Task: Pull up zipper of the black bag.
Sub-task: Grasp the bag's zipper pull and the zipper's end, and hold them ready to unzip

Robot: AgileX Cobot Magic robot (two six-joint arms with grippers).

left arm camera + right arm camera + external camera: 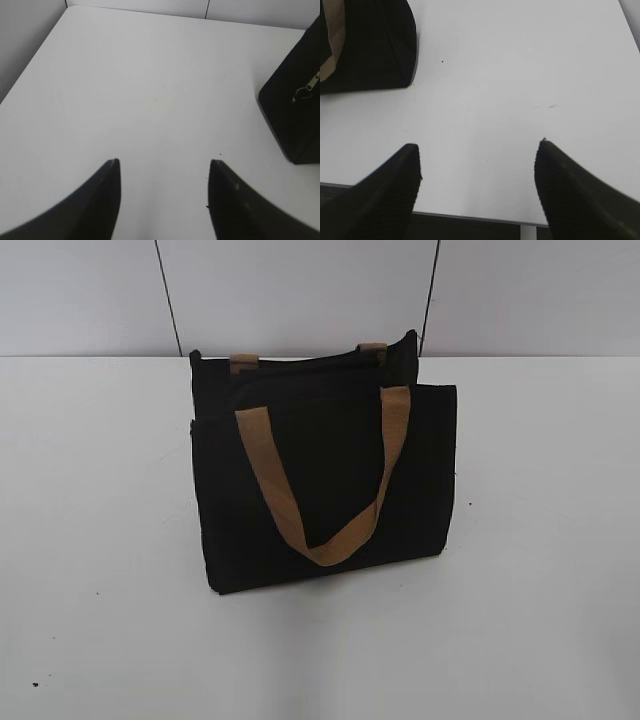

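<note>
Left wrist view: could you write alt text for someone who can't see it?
A black bag stands at the right edge of a white table, its silver zipper pull hanging on the side facing the camera. The open left gripper hovers over bare tabletop, apart from the bag.

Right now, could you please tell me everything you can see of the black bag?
The black bag is a boxy fabric tote standing upright on the white table. A tan handle hangs down its front; a second one's ends show at the back. A silver zipper pull with a ring hangs at its left end. No gripper touches it.
</note>
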